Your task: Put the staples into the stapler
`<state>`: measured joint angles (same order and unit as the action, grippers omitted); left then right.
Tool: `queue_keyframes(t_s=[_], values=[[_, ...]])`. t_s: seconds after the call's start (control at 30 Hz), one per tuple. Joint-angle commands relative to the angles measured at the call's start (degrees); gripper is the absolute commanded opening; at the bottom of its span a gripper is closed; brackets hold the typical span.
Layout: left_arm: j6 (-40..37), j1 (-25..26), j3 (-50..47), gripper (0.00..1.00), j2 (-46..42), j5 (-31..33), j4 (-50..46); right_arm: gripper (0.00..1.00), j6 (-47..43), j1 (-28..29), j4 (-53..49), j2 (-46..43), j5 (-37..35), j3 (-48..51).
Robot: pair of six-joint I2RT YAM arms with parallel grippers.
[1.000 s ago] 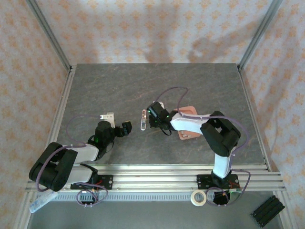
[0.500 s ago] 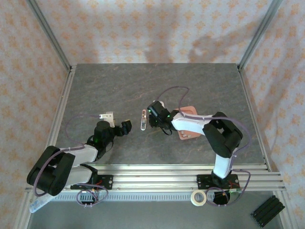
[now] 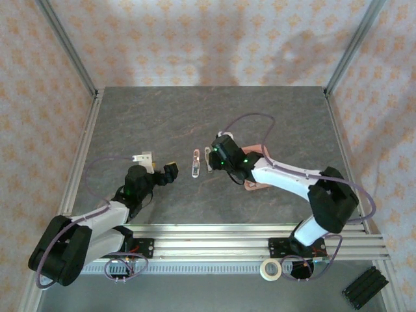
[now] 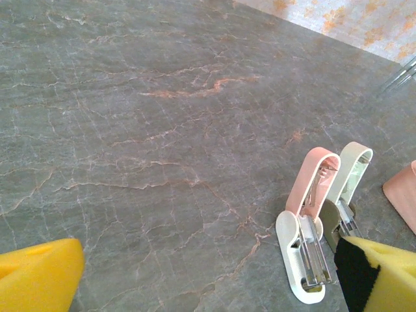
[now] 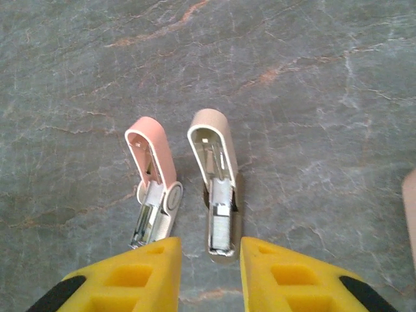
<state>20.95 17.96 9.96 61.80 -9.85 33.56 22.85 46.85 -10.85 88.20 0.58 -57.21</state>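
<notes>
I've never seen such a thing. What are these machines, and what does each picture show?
Two robot arms are bolted at the table's near edge. One picture looks down from above; the other two come from cameras on the wrists, whose yellow blocks are the fingers. On the table lie a pink stapler and a beige stapler, both flipped open, and a salmon-pink tray partly under the right arm. The left gripper is wide open; the right gripper is slightly open at the beige stapler's end. Nothing is held.
</notes>
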Motion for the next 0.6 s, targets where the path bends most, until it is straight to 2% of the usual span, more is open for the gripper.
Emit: queue_keyframes(t_s=[0.0,0.57], values=[[0.1,-0.3,2.0,1.0,-1.3,0.6,-3.0,0.3,0.6,0.2,-2.3,-3.7,-2.6,2.5],[1.4,0.8,5.2,1.0,-1.5,-0.6,-6.3,0.3,3.2,-0.4,-10.1,-14.3,-3.5,10.1]])
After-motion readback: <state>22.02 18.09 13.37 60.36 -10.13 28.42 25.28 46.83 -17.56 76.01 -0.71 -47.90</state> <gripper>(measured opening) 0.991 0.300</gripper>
